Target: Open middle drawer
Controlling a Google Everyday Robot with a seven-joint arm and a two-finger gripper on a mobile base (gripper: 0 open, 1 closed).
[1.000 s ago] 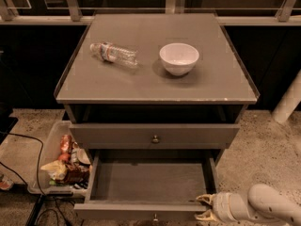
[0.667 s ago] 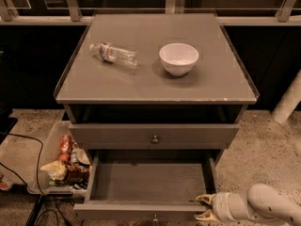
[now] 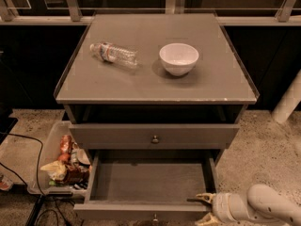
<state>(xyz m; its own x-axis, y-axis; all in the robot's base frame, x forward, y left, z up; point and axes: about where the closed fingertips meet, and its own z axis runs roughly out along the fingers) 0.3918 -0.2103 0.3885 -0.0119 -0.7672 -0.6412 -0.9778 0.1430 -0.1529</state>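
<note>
The grey cabinet [image 3: 155, 91] has an upper drawer front [image 3: 117, 135] with a small round knob [image 3: 155, 139], pushed in. Below it the middle drawer [image 3: 150, 180] stands pulled far out, its grey inside bare. Its front edge [image 3: 117, 210] and knob [image 3: 154, 217] sit at the bottom of the view. The lowest drawer is hidden beneath it. My gripper [image 3: 203, 209] is at the open drawer's front right corner, astride its front edge, its fingers spread apart and holding nothing. The white arm runs off to the lower right.
A plastic water bottle [image 3: 114, 54] lies on its side and a white bowl [image 3: 178, 58] stands on the cabinet top. A clear bin [image 3: 44, 149] with snack packets sits on the floor at the left, with black cables [image 3: 28, 145] beside it. A white post [image 3: 288, 100] stands at the right.
</note>
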